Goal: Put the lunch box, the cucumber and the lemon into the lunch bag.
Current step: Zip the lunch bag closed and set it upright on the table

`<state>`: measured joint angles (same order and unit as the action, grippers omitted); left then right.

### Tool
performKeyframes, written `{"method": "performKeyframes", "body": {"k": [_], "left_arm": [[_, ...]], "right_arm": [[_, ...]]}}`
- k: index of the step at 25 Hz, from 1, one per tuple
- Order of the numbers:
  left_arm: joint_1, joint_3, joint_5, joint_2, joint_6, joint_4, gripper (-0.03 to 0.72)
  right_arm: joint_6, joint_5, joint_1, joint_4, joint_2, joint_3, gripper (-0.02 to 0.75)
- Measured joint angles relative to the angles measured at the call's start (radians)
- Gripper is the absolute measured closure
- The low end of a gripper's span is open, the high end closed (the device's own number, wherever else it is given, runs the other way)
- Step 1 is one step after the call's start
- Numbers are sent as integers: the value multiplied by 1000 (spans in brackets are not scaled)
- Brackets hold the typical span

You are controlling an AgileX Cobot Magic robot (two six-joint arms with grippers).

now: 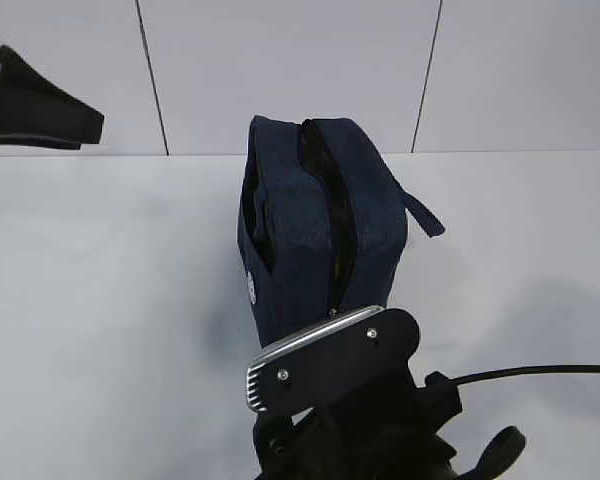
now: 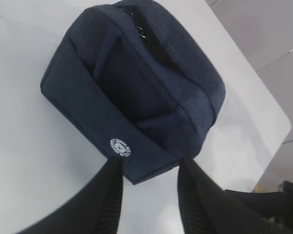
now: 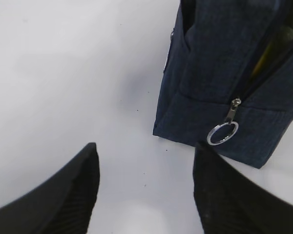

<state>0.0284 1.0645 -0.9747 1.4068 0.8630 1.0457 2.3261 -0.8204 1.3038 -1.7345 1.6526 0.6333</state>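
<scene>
**Lunch bag upright mid-table, both grippers empty**

You have the lunch bag (image 1: pixel 320 215) standing in the middle of the white table (image 1: pixel 100 300), its narrow end facing the near edge. The zipper (image 1: pixel 338 225) runs along the top and down the near end, and it is parted, leaving a dark slit. In the right wrist view you can see a sliver of yellow (image 3: pixel 261 62) and something dark green (image 3: pixel 283 36) through that slit (too little shows to name either with certainty). The lunch box cannot be seen in any view. The silver ring pull (image 3: pixel 222 132) hangs at the low end of the zipper, against the bag's end face. A round white logo patch (image 2: pixel 120 146) sits low on the bag's left side panel, and one strap end (image 1: pixel 422 213) sticks out to the right of the bag.

Your left gripper (image 2: pixel 149 195) hovers high above the table, well off to the left of the bag; its fingers are parted and grasp nothing. Your right gripper (image 3: pixel 146 190) is above bare table to the left of the ring pull, fingers spread wide and released, clear of the bag. In the exterior view its arm (image 1: pixel 350 400) fills the near foreground just in front of the bag.
</scene>
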Motion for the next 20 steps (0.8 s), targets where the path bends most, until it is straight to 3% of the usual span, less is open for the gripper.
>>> {"method": "performKeyframes", "body": {"k": [7,10,15,20], "left_arm": [[0,-266,106,-99,503,338,412],[0,-345,117,-101,645,435,412],[16,-383,132,-101,780,519,412],[42,-383,134,-101,837,528,412]], "right_arm": [[-72,2,0,102,2,5,274],[-87,2,0,111,2,5,274],[-90,-17,0,113,8,5,274],[-90,-59,0,113,42,7,274]]}}
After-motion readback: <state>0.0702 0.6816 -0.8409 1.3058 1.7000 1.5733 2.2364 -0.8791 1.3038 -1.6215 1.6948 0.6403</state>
